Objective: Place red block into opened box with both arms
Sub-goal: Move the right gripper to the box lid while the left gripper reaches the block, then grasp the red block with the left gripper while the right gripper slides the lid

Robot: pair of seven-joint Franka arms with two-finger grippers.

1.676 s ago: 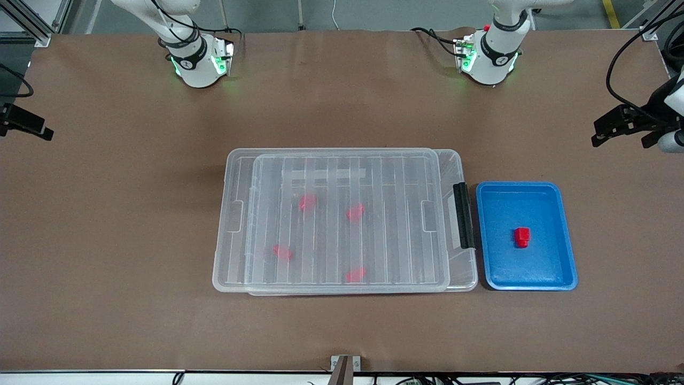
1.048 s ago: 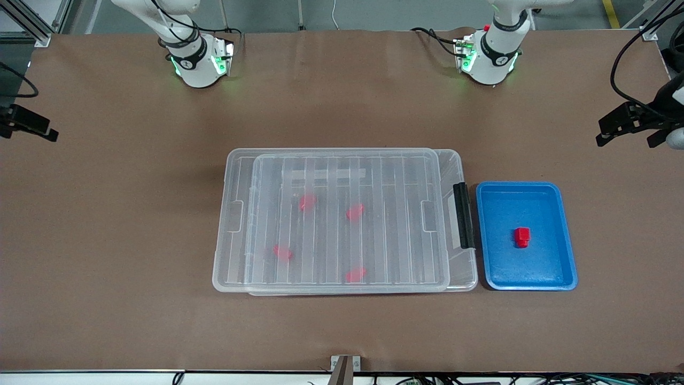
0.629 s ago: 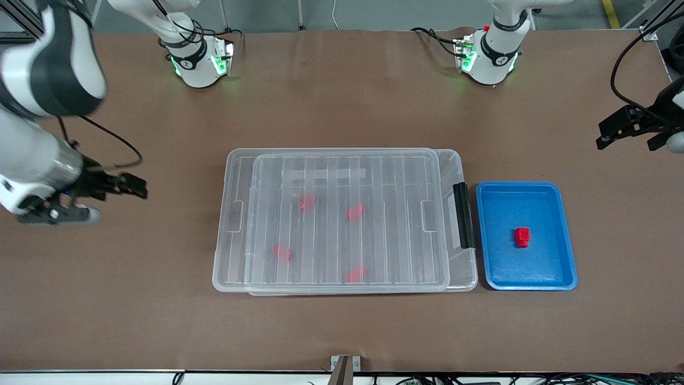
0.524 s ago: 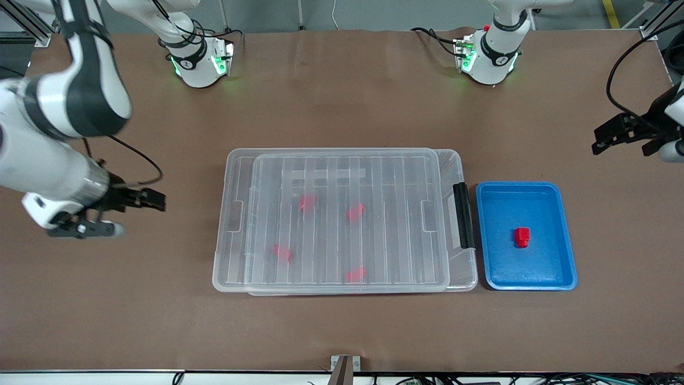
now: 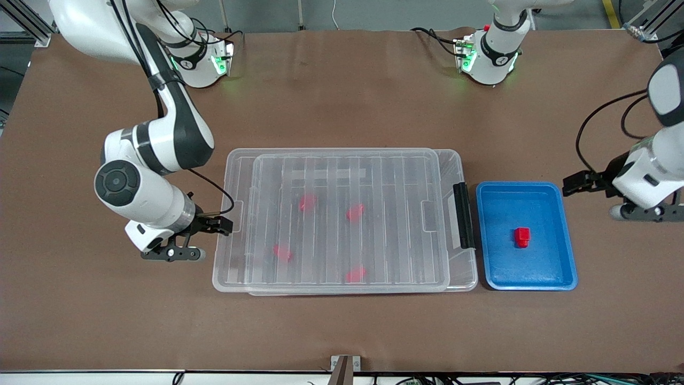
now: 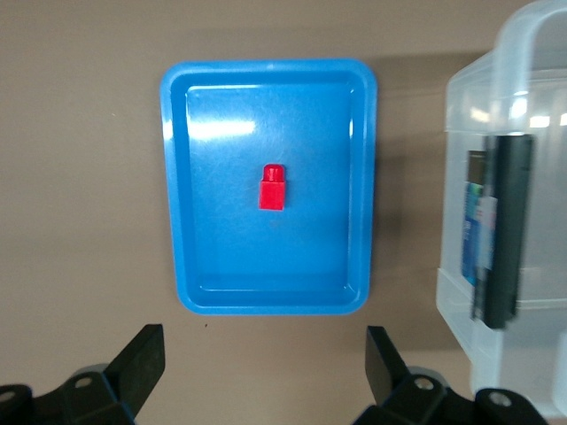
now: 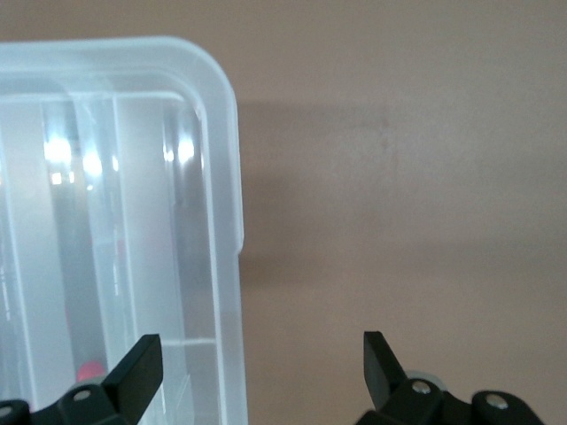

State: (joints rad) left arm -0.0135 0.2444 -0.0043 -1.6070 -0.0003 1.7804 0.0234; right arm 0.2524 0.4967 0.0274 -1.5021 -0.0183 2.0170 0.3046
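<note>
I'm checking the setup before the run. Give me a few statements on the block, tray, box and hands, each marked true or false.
1. The red block lies in the blue tray. True.
2. The lid is off the box. False: it lies on top, slightly shifted.
3. The left hand holds the block. False: it is open over the table beside the tray.
4. The right hand is open at the box's end away from the tray. True.

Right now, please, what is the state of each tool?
Left tool: open, holding nothing, above the table beside the blue tray.
Right tool: open, holding nothing, at the box edge.
</note>
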